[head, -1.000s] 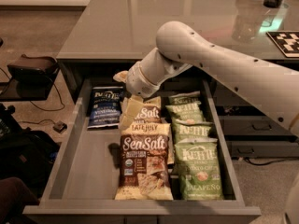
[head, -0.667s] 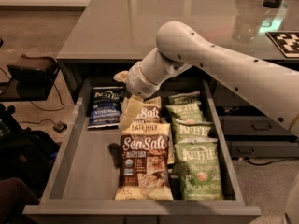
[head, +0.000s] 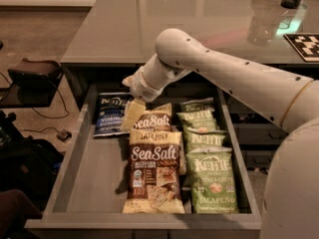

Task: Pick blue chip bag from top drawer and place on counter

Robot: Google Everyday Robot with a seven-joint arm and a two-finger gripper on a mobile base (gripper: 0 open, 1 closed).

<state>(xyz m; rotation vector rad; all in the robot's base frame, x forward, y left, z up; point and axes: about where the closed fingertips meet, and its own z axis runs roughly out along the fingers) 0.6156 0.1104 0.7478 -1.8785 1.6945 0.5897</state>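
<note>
End effector (head: 131,111) is down in the open drawer (head: 75,176), right at the back Sea Salt bag (head: 153,119); honestly can't tell if it's apart or together. Blue bag (head: 108,114) lies flat just left of it in view. Green bags (head: 207,158) sit to its right, desk (head: 149,24) behind.

My arm (head: 234,73) is a fat, smooth white tube with a rounded elbow, dotted with small dark screw holes and ringed by thin tan seams. Its cream gripper (head: 132,108) sits over the top drawer (head: 94,183), far left.
</note>
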